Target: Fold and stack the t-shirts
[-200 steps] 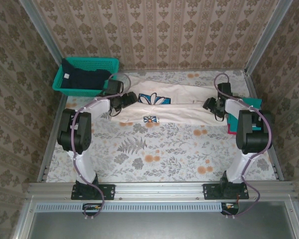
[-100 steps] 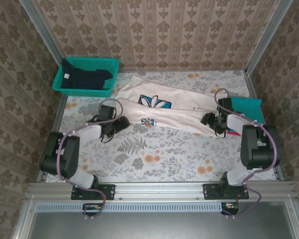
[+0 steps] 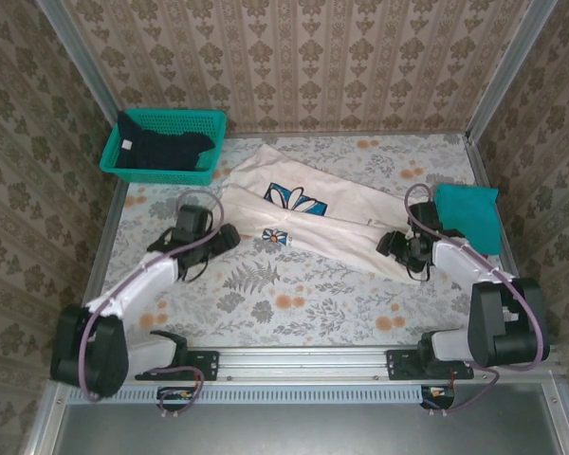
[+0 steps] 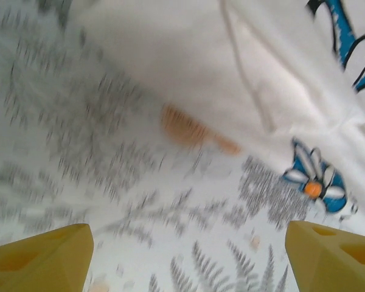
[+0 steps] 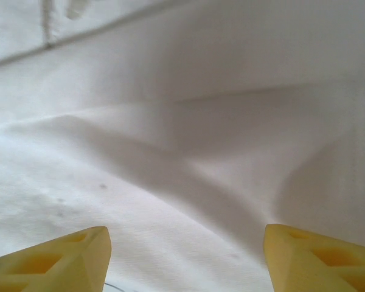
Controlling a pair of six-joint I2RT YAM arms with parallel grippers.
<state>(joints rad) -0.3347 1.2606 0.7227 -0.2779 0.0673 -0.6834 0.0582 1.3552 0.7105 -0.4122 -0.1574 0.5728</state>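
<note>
The cream-white t-shirt (image 3: 327, 218) lies folded into a long band slanting across the table, with its blue daisy print (image 3: 294, 197) facing up. My left gripper (image 3: 229, 235) hovers open over the tablecloth just off the shirt's left edge. In the left wrist view, a small daisy patch (image 4: 316, 179) lies ahead of the left gripper (image 4: 188, 261). My right gripper (image 3: 389, 244) sits at the shirt's right end. The right wrist view shows it (image 5: 185, 261) open with the white cloth (image 5: 188, 152) spread under its yellow fingers (image 5: 55, 261). A folded teal t-shirt (image 3: 467, 213) lies at the right. The navy t-shirt (image 3: 161, 150) fills the basket.
The teal mesh basket (image 3: 213, 121) stands at the back left corner. Metal rails border the table on the left (image 3: 100, 256) and right (image 3: 512, 275). The floral tablecloth (image 3: 294, 303) lies bare in front of the shirt.
The left arm has drawn back toward the near edge, off the shirt. The right gripper has shifted nearer, and the shirt now slants toward it. The teal shirt is uncovered.
</note>
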